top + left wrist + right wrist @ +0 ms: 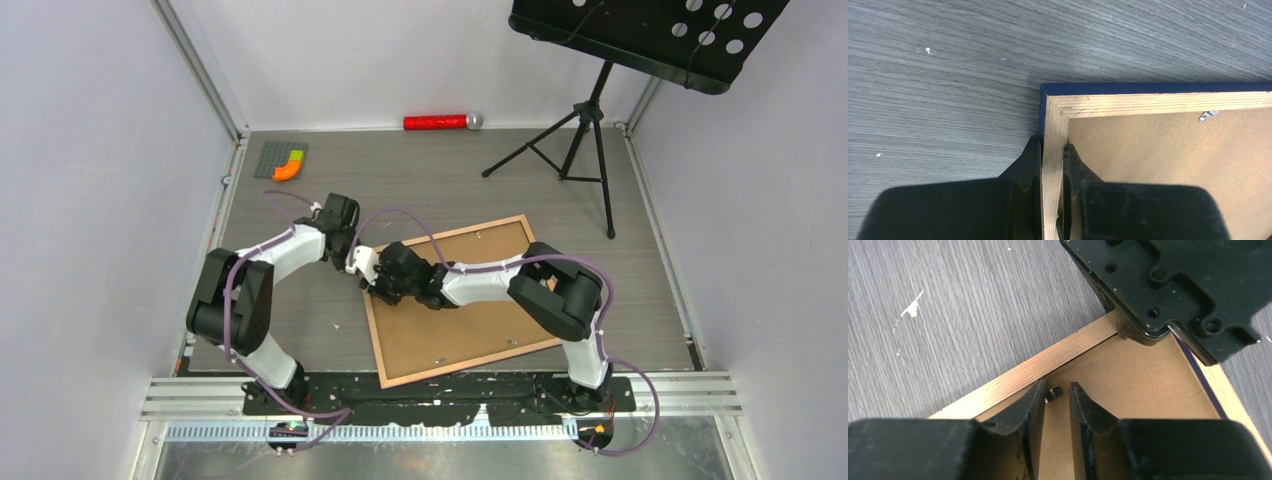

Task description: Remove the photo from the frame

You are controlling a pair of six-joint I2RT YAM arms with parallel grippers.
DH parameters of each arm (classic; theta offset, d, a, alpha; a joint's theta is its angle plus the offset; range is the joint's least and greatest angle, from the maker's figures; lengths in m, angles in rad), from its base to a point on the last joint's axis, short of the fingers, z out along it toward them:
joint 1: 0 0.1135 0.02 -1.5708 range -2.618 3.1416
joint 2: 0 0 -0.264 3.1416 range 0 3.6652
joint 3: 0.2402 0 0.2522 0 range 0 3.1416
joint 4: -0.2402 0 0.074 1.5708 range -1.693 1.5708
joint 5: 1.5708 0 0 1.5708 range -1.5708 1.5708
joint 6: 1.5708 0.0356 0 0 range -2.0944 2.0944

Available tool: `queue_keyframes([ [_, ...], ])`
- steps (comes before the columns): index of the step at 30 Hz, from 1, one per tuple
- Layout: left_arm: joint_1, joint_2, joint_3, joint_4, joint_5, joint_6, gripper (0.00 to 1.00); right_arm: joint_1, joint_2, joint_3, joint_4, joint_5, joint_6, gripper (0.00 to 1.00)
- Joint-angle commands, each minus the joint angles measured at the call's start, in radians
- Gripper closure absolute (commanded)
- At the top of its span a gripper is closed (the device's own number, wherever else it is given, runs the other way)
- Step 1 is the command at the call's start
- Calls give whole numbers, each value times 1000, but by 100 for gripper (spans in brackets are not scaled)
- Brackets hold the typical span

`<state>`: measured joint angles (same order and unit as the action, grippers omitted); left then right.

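Note:
The frame (470,229) lies face down on the table, showing pale wooden back rails (1148,102), a dark blue outer edge (1148,88) and the brown backing board (470,325). The photo is hidden beneath that board. My left gripper (1052,150) is shut on the frame's side rail just short of a corner, at the frame's far left (362,268). Over the backing board beside the rail, my right gripper (1057,389) has its jaws a narrow gap apart. A small metal tab (1053,393) sits between its tips. The left gripper's black body (1173,285) shows close by.
A second metal tab (1208,116) sits on the board by the far rail. A music stand (590,110) rises at the back right. A red cylinder (440,122) lies along the back wall. A grey plate with orange and green pieces (283,160) is at the back left.

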<state>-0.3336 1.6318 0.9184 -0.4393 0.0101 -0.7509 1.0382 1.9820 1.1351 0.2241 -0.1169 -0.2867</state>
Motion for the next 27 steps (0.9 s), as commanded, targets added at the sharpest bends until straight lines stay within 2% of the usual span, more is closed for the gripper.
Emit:
queue_keyframes([
  [1, -12, 18, -79, -52, 36, -51, 100, 14, 47, -16, 72, 296, 169, 75],
  [4, -12, 10, -85, -60, 24, -59, 100, 35, 46, -25, 65, 439, 321, 80],
  [8, -12, 3, -81, -90, -2, -65, 100, 44, 44, -18, -32, 571, 501, 83],
  [14, -12, -22, -78, -114, -46, -67, 100, 48, 31, 15, -245, 667, 652, 86],
  [17, -12, -24, -75, -113, -46, -62, 100, 47, 5, -25, -188, 647, 625, 84],
  [21, -12, -31, -72, -112, -28, -58, 100, 48, -42, -46, -108, 593, 568, 70],
  [23, -12, -49, -87, -120, -36, -76, 100, 47, -77, -47, -106, 608, 550, 55],
  [24, -12, -67, -104, -122, -53, -94, 100, 44, -109, -55, -106, 613, 547, 41],
  [25, -11, -86, -124, -116, -65, -112, 100, 41, -125, -62, -105, 620, 547, 34],
  [27, -6, -127, -160, -95, -72, -139, 100, 30, -179, -89, -111, 642, 580, 15],
])
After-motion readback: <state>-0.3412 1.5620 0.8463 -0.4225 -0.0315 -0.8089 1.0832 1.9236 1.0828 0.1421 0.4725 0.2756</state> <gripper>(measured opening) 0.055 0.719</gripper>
